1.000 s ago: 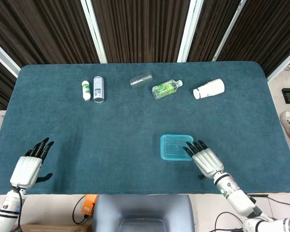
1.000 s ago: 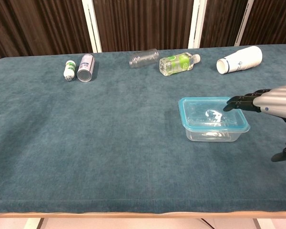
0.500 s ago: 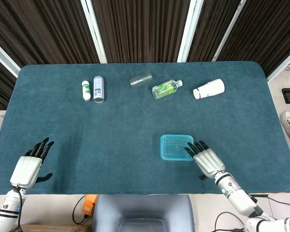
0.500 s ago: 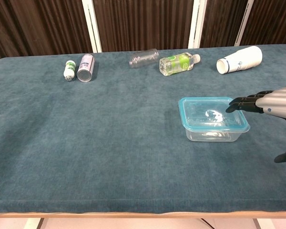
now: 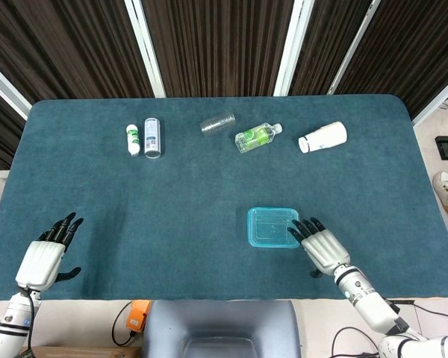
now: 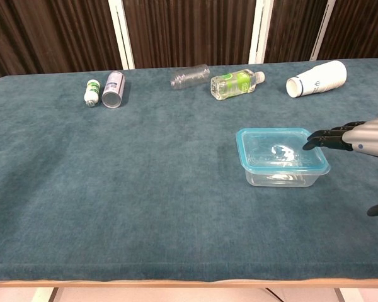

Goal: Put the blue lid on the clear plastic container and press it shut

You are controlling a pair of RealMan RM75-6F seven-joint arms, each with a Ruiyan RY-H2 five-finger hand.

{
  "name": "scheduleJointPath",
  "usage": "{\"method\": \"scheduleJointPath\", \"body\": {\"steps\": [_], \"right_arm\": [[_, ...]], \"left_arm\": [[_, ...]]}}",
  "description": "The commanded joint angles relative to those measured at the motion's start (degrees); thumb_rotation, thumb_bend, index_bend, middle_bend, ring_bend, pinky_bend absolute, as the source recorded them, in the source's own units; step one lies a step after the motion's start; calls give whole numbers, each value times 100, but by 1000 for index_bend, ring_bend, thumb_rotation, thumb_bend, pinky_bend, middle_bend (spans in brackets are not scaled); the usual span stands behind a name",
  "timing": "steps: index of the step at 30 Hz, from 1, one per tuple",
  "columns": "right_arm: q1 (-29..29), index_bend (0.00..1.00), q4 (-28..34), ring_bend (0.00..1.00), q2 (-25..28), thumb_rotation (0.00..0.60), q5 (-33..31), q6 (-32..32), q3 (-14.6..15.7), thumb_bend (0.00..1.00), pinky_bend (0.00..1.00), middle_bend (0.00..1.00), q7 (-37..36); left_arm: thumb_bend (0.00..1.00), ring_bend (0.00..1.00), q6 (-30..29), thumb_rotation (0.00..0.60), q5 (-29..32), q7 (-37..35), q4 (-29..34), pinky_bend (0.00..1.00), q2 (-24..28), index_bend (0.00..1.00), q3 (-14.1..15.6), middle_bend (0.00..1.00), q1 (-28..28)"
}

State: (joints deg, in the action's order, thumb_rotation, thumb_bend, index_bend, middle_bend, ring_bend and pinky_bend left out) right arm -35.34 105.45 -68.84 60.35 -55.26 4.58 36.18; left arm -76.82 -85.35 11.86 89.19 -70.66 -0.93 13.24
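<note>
One clear plastic container [image 6: 278, 158] sits on the teal table [image 6: 145, 189], right of centre and toward the near edge, and the blue lid [image 5: 272, 227] is already lying on top of it, its rim framing the box all round. Just off its right side hovers the right hand [image 5: 321, 244], palm down, fingers stretched flat and a little apart, holding nothing; the dark fingertips [image 6: 315, 139] hang over the lid's right edge, and whether they touch it is not clear from either view. Far across, near the left front corner, the left hand [image 5: 46, 253] rests with fingers spread, well apart from the box. Along the back lie a small white bottle [image 6: 91, 92], a can [image 6: 113, 89], a clear bottle [image 6: 190, 76], a green-labelled bottle [image 6: 234, 83] and a white cup [image 6: 316, 78] on its side.
</note>
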Motion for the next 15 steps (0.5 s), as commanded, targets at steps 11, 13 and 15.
{"method": "scheduleJointPath", "body": {"steps": [11, 13, 15], "right_arm": [[29, 0, -57, 0, 23, 600, -3, 7, 8, 235, 150, 0, -74], [32, 0, -65, 0, 26, 600, 0, 11, 6, 236, 149, 0, -88], [35, 0, -74, 0, 30, 600, 7, 20, 9, 236, 149, 0, -101]], "left_arm": [[422, 119, -4, 600, -5, 16, -1, 337, -3, 91, 2, 14, 0], [422, 119, -3, 600, -4, 21, 0, 337, -5, 91, 3, 14, 0], [422, 119, -4, 600, -4, 27, -1, 337, -8, 91, 4, 14, -1]]}}
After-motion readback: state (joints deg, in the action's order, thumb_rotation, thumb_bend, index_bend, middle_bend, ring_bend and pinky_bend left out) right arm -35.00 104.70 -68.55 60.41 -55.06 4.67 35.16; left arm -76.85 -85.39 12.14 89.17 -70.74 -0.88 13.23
